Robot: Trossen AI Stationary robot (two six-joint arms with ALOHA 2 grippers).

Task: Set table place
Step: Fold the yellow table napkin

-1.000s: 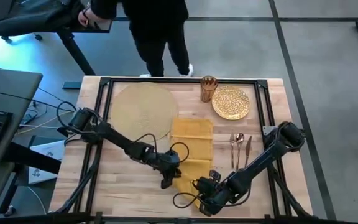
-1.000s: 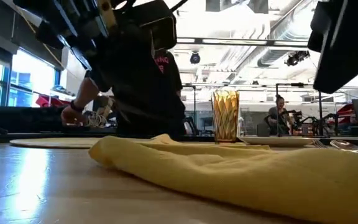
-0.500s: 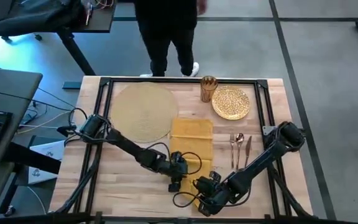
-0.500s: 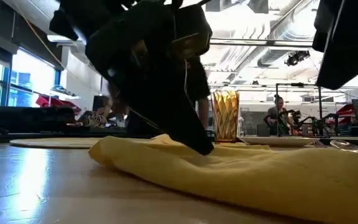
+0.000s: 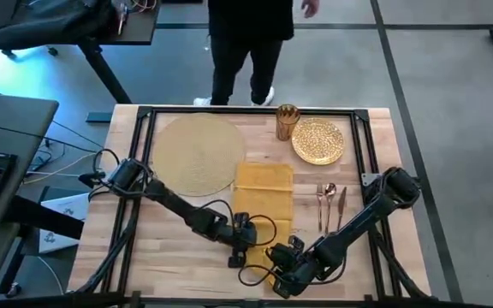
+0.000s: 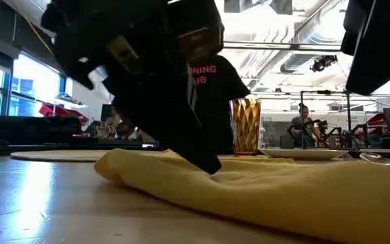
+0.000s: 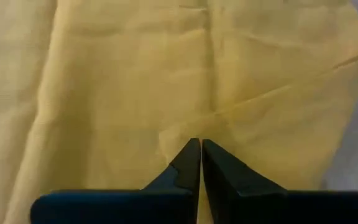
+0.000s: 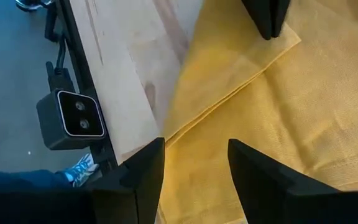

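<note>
The mustard-yellow napkin (image 5: 264, 201) lies on the wooden table (image 5: 161, 252), its near part rumpled and folded over. My left gripper (image 7: 197, 146) is shut, its tips down on the napkin's near left part. My right gripper (image 8: 194, 158) hangs open just above the napkin's near edge (image 8: 185, 134), close to the table's near edge, touching nothing that shows. The round tan woven place (image 5: 197, 154) lies flat at the far left, untouched. My left gripper sets its shut fingertips (image 6: 212, 166) on the napkin's top layer (image 7: 179, 127), close to a folded-over corner (image 8: 294, 42). The fingers slant down from the table's left. Whether cloth is caught between them I cannot tell. The napkin stays on the table.
A gold patterned plate (image 5: 318, 141) and an amber glass (image 5: 287, 122) stand at the far right. Cutlery (image 5: 330, 201) lies right of the napkin. A person (image 5: 251, 34) stands beyond the far edge. Bare wood lies left of the napkin.
My left gripper has gone toward the table's right edge and down, from left of the napkin onto its near left part. The person beyond the far edge has stepped to the right.
</note>
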